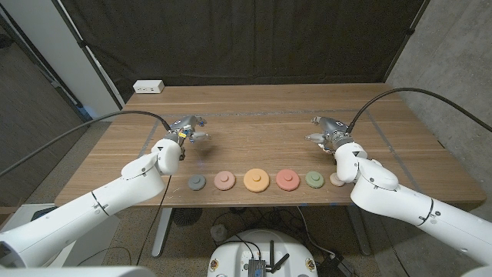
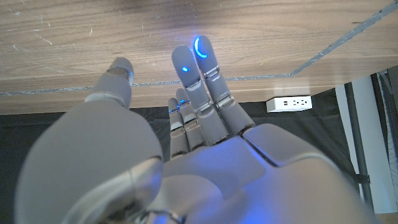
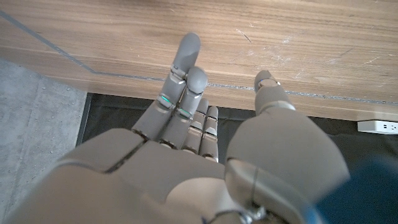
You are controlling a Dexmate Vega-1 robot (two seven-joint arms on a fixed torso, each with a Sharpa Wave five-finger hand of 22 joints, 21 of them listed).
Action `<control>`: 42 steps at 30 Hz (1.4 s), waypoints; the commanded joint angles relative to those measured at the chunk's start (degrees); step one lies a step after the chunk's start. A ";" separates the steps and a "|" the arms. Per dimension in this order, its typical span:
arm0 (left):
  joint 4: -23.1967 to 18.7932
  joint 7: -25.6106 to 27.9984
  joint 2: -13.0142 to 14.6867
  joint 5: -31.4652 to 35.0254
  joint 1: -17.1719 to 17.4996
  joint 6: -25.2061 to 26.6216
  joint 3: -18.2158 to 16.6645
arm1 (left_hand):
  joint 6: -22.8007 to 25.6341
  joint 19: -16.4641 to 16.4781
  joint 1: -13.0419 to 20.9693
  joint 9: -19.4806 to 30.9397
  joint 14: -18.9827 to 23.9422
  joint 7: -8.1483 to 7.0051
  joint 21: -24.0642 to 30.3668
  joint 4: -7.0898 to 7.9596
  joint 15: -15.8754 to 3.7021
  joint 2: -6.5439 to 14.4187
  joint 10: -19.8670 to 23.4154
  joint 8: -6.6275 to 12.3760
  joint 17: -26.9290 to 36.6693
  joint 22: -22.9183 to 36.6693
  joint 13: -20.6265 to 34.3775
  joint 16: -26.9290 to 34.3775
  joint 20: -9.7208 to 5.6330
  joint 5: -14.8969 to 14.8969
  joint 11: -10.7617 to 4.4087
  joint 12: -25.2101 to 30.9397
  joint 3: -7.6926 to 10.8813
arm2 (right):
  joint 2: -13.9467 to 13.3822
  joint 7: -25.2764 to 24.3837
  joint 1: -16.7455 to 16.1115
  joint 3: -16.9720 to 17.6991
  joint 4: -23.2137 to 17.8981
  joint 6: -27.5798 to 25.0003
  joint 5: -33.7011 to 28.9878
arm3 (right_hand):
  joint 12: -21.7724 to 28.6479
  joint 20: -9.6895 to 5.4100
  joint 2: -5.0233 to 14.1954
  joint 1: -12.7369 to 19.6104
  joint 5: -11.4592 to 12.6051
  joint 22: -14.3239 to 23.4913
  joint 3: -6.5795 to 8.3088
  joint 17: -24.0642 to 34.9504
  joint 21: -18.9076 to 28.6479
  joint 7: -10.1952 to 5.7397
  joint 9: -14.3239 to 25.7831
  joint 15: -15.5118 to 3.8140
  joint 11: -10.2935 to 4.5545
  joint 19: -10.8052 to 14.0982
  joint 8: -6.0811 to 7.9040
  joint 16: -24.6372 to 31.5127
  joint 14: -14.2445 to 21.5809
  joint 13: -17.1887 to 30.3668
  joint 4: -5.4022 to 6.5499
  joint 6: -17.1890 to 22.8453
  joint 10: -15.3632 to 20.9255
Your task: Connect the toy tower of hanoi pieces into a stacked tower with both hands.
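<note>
Both my hands hang over the desk [image 1: 269, 115] with nothing in them: my left hand [image 1: 187, 129] has its fingers [image 2: 200, 62] stretched out and apart, and my right hand [image 1: 329, 131] is released the same way, fingers [image 3: 184, 65] reaching forward over bare wood.

The tower pieces lie in a row behind my hands, near the desk's front edge and between my two forearms. From my left-hand side they run: grey disc [image 1: 197, 182], salmon disc [image 1: 224, 180], orange disc [image 1: 256, 180], red disc [image 1: 287, 179], green disc [image 1: 314, 178], and a small beige disc [image 1: 337, 178] just beside my right forearm. All sit apart from one another; none is stacked.

I judge the task has not begun; this is the reach before the first pick. The orange disc looks the widest, so it seems the likely base. Next I would draw both hands back toward the row, lower onto a disc on each side, and pinch it at the rim. The discs are low and flat, so the fingertips must come down close to the wood.

A white power strip [image 1: 149, 87] lies beyond my left hand at the far edge.
</note>
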 commanded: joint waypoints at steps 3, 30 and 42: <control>0.59 1.14 -0.01 -0.75 0.50 -1.55 -0.62 | 0.67 0.17 0.54 0.18 0.21 -0.13 0.51 -0.16 -3.04 0.63 0.29 -0.32 -0.12 -0.02 0.26 0.44 -5.75 0.39 -0.31 0.03 -0.27 | -2.27 -2.64 -4.30 2.38 -3.51 1.50 2.11 | -0.20 -4.52 0.10 0.54 0.29 -0.05 -0.27 0.04 0.53 0.35 0.19 -6.11 -0.05 -0.37 -0.20 0.28 0.38 0.19 0.09 -0.74 -0.38; -0.03 1.00 1.78 3.29 0.41 -2.11 0.45 | 0.31 -0.40 1.10 0.16 -0.17 -0.12 1.73 -0.18 -3.03 0.81 -0.26 -1.02 -0.66 -0.85 0.79 1.55 -5.70 0.59 -0.46 -0.69 -0.99 | -7.61 -4.54 -11.80 6.16 -8.57 6.66 3.16 | -0.79 -4.52 0.19 0.93 0.62 -1.16 -0.95 -0.47 2.18 0.11 0.12 -6.12 -0.06 -1.35 -0.18 0.32 -0.30 0.26 0.11 -0.49 -0.90; 0.40 2.43 1.49 4.43 1.70 -3.61 -0.43 | -0.98 -0.19 1.24 0.13 0.15 -0.07 2.60 -0.17 -3.03 0.78 -1.77 -1.75 -0.81 -1.39 0.94 2.44 -5.84 0.64 -0.12 -1.60 -1.47 | -9.65 -4.90 -15.24 7.36 -10.47 7.39 2.44 | -0.87 -4.54 0.18 1.10 0.61 -1.60 -1.43 -0.65 3.28 0.42 0.08 -6.11 0.16 -1.80 -0.39 0.77 -0.16 0.71 0.14 -0.87 -1.43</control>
